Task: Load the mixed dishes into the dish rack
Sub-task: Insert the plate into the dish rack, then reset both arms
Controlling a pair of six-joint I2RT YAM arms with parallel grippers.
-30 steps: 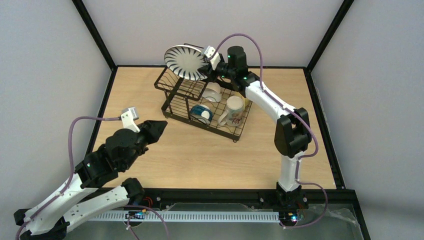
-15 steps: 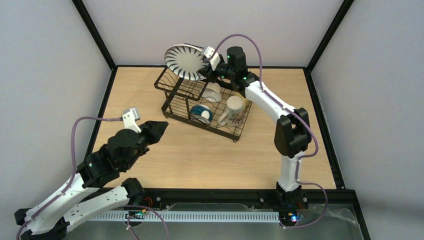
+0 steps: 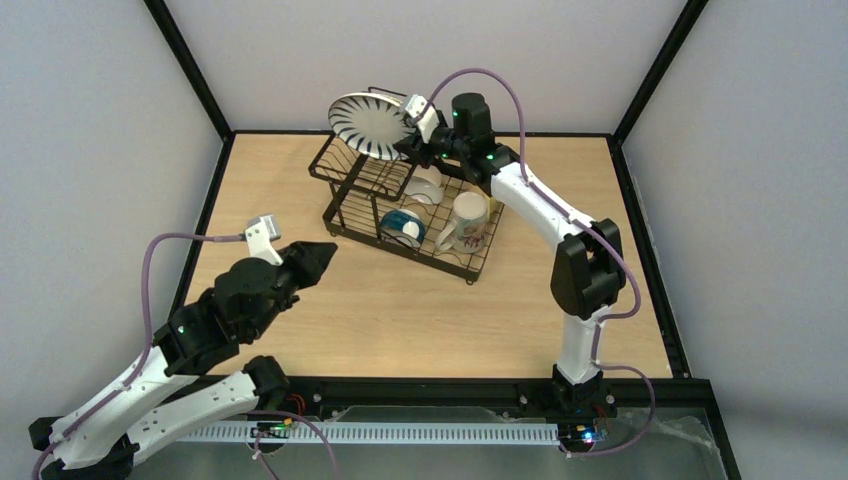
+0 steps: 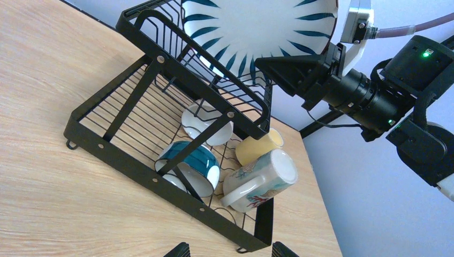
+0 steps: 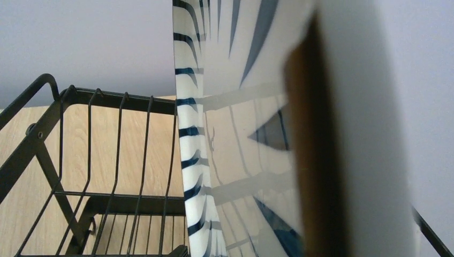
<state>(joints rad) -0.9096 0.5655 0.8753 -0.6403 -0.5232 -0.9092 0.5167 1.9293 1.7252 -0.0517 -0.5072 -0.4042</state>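
Plate (image 3: pixel 368 125) is standing in the rack's upper tier, the right gripper (image 3: pixel 405 143) opening beside it. Left gripper (image 3: pixel 326 251) is hovering with its fingers parted, holding nothing.

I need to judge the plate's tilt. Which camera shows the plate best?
Top external: the whole plate shows, on edge in the rack. Left wrist crops its top; right wrist sees only a close rim slice.
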